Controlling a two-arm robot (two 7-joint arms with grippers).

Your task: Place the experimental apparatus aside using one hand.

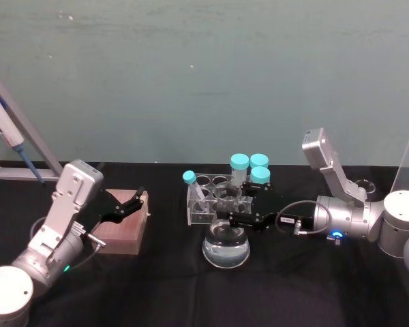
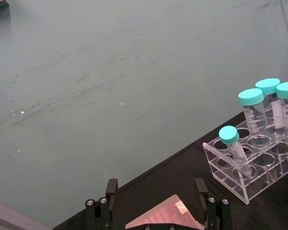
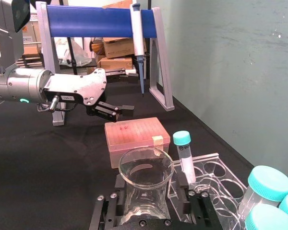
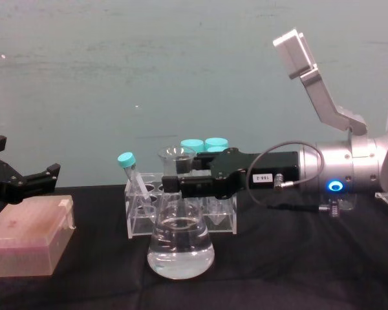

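Labware sits at the middle of the black table [image 1: 163,286]. Nearest the robot is a clear conical glass flask [image 4: 180,248] holding clear liquid, standing upright. Just above and behind it, the right gripper [image 4: 174,184], black and two-fingered on a silver cylindrical wrist with a white label and a blue light, reaches in from the right; its fingers are closing around the flask's neck. Behind the flask stands a clear acrylic tube rack [image 1: 199,204] carrying one slim teal-capped tube [image 4: 130,171] leaning at its left end and three wider teal-capped tubes [image 1: 251,168] upright at its far right side.

To the left, the left gripper [image 1: 128,204] hangs with its black fingers spread wide and empty over the near edge of a flat pinkish-brown box [image 4: 27,242] resting on the table. Farther back on the left stands a grey frame with a blue crossbar [image 3: 98,21] from which a white pipettor [image 3: 138,36] hangs. A dull green wall [image 1: 204,75] closes off the back.
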